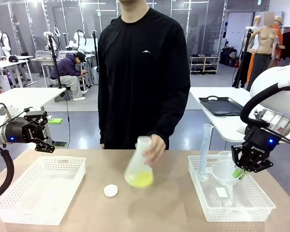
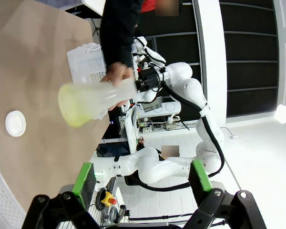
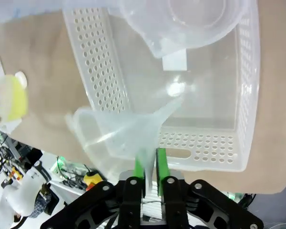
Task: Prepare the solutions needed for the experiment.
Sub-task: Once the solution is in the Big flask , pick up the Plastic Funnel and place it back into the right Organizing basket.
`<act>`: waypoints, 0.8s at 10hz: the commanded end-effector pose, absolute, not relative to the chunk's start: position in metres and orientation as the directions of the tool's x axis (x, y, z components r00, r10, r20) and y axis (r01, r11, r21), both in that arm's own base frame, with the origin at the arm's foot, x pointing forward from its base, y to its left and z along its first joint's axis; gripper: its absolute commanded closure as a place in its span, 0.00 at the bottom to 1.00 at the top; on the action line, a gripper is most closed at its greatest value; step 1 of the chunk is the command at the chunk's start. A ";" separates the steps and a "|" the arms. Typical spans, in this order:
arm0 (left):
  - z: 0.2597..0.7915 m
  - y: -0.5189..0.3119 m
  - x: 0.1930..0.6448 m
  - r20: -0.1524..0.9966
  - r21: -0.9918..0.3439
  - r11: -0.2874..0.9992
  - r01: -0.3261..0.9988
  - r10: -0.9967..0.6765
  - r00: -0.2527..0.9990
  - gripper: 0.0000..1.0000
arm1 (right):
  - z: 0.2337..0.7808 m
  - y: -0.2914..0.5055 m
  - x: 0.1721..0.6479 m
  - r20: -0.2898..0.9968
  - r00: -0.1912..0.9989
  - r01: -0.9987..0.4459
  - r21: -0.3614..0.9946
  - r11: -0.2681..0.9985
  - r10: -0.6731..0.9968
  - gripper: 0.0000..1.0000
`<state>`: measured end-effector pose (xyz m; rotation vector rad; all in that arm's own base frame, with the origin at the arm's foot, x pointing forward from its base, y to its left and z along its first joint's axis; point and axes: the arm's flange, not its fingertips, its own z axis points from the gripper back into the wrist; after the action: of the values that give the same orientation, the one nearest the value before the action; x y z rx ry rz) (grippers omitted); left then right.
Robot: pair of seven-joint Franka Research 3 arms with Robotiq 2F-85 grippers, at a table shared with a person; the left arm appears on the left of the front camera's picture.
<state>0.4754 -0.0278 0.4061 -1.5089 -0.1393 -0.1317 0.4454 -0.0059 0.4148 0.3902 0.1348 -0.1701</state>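
Our right claw (image 1: 241,172), pointing down, pinches the funnel (image 1: 224,172) over the basket (image 1: 261,205); the solutions (image 1: 140,180) sit well apart, mid-table, in a tilted flask (image 1: 137,162) in the person's hand (image 1: 155,146). Our left claw (image 2: 142,179) gapes.

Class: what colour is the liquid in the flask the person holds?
Pale yellow-green; the liquid shows best in the front view.

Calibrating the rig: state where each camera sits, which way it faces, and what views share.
Front: between the arms, facing the person across the table; left end effector, right end effector show.
Left wrist: on the left arm, past its open fingers toward the tilted flask.
Right wrist: down past its pads, pinching the funnel over the basket.
Shared: all show the flask's solution.
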 end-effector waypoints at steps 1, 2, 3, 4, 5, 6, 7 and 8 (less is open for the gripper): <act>0.408 -0.028 0.476 0.177 -0.983 0.056 0.176 0.010 0.984 0.00 | 0.418 0.000 0.449 -0.127 0.973 0.225 0.315 0.922 -0.194 0.59; 0.408 -0.028 0.476 0.177 -0.983 0.056 0.176 0.010 0.984 0.00 | 0.419 0.001 0.450 -0.130 0.973 0.224 0.309 0.924 -0.192 0.56; 0.408 -0.028 0.476 0.177 -0.983 0.056 0.176 0.010 0.984 0.00 | 0.420 0.002 0.451 -0.120 0.972 0.228 0.307 0.924 -0.200 0.39; 0.408 -0.028 0.476 0.177 -0.983 0.056 0.176 0.010 0.984 0.00 | 0.421 0.002 0.453 -0.097 0.971 0.239 0.309 0.920 -0.220 0.36; 0.408 -0.028 0.476 0.177 -0.983 0.056 0.176 0.010 0.984 0.00 | 0.418 -0.004 0.451 -0.124 0.978 0.202 0.345 0.917 -0.169 0.34; 0.408 -0.028 0.476 0.177 -0.983 0.056 0.176 0.010 0.984 0.00 | 0.418 -0.004 0.451 -0.124 0.978 0.202 0.345 0.917 -0.169 0.34; 0.408 -0.028 0.476 0.177 -0.983 0.056 0.176 0.010 0.984 0.00 | 0.418 -0.004 0.451 -0.124 0.978 0.202 0.345 0.917 -0.169 0.34; 0.408 -0.028 0.476 0.177 -0.983 0.056 0.176 0.010 0.984 0.00 | 0.418 -0.004 0.451 -0.124 0.978 0.202 0.345 0.917 -0.169 0.34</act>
<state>0.4754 -0.0278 0.4061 -1.5089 -0.1393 -0.1317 0.4516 -0.0041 0.4186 0.3625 0.0878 -0.1991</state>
